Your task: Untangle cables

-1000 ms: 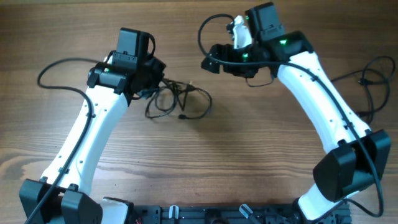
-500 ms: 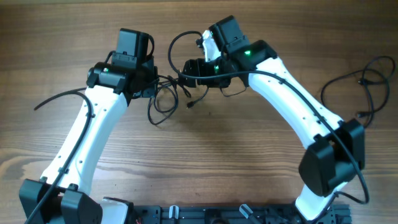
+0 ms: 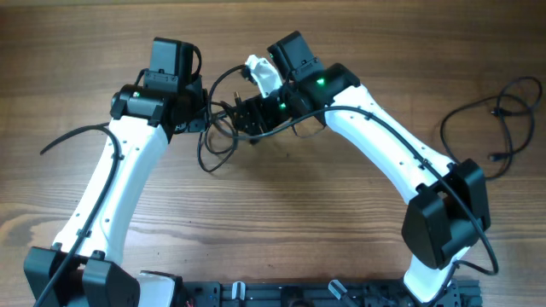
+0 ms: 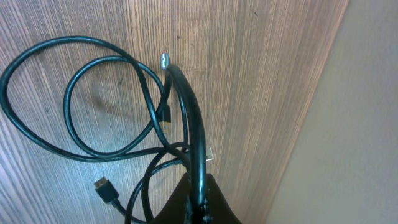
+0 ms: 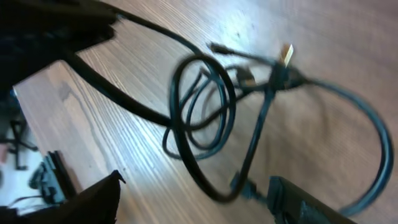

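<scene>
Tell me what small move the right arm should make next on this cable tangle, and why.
Probably close the right claw on the strand nearest its open fingers, then ease that strand away. The left claw looks pinched on one strand of the thin black looped cables, so it could anchor the tangle while the overlapping loops are drawn apart.

right pincer [image 3: 241, 117] swung left to the cables [image 4: 196, 137], their loop drawn narrower, left pincer [image 3: 203, 119] nudged left

cables [image 5: 275, 78] blurred at right wrist, left end effector [image 4: 199, 200] cropped below
</scene>
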Motion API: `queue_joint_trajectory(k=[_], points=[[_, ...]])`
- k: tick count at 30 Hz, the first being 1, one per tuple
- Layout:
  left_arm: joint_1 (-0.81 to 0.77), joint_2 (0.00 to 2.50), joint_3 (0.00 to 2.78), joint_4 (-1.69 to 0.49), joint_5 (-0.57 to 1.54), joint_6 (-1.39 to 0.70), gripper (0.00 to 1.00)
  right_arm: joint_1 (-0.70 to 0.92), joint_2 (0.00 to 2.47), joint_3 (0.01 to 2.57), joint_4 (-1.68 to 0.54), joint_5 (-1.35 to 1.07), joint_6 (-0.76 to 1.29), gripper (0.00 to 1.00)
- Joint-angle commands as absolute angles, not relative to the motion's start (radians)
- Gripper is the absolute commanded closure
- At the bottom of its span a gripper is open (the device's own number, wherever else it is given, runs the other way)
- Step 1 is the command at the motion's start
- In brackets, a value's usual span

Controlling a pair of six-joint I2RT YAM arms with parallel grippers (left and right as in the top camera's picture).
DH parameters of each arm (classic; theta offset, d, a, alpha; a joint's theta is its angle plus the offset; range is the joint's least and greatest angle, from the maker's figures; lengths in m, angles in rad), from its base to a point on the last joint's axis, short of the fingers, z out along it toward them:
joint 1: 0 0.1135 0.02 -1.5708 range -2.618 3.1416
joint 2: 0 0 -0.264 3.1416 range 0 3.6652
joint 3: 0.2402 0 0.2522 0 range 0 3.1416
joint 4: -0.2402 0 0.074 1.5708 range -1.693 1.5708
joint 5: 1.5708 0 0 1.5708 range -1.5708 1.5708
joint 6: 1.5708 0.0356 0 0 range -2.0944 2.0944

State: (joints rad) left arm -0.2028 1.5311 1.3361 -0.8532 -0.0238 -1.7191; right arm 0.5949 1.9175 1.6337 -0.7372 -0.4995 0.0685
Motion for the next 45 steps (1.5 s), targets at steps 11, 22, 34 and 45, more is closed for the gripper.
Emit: queue_joint_trajectory(k=[11, 22, 34, 45], points=[[-0.198, 1.536, 1.345, -0.888, 0.001, -1.723, 0.96, 0.582, 2.014, 1.635, -0.690, -0.442, 0.093, 0.96], [-0.198, 1.538, 1.345, -0.992, -0.159, -1.137, 0.96, 0.159, 1.631, 1.666, -0.719, -0.426, 0.388, 0.96], [-0.198, 1.538, 1.344, -1.017, -0.246, -1.024, 0.96, -0.050, 1.569, 1.661, -0.786, -0.458, 0.445, 0.96], [0.109, 1.724, 1.339, -1.018, -0.356, -1.239, 0.96, -0.133, 1.569, 1.661, -0.875, -0.249, 0.500, 0.96]])
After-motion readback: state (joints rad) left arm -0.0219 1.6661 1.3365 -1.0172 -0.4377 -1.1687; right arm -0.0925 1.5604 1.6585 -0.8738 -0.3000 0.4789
